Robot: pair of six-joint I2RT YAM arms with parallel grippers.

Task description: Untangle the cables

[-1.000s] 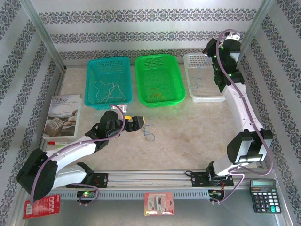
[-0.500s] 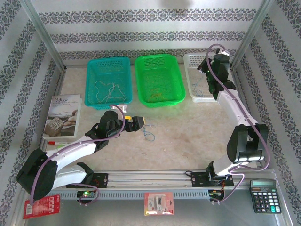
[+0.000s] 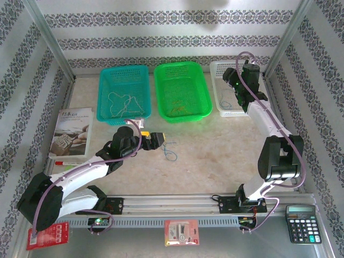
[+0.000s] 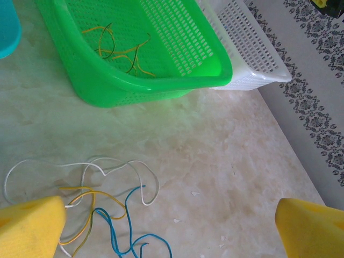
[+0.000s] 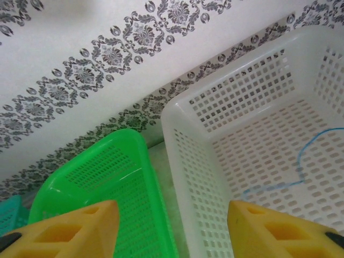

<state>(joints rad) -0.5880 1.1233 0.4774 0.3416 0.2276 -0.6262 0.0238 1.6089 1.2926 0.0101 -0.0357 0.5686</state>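
A small tangle of cables [image 3: 170,152] lies on the table in front of my left gripper [image 3: 163,141]. In the left wrist view the white cable [image 4: 107,164], yellow cable [image 4: 88,209] and blue cable [image 4: 126,226] cross each other beside the left fingertip [image 4: 32,226]. My left gripper [image 4: 172,231] is open with part of the tangle on the table in view between its fingers. My right gripper [image 3: 232,87] hangs open over the white basket [image 3: 220,70], with nothing between its fingers. A thin blue cable [image 5: 301,172] lies loose on that basket's floor.
The teal basket [image 3: 105,80] holds cream cables [image 3: 124,103]. Yellow-orange cables [image 4: 121,51] lie in the green basket [image 3: 161,86]. A book [image 3: 72,131] and a red pen [image 3: 67,162] lie at the left. A calculator [image 3: 302,223] sits at the near right.
My right arm has come down over the white basket and its jaws have gone from shut to open. The left arm and the tangle have not moved.
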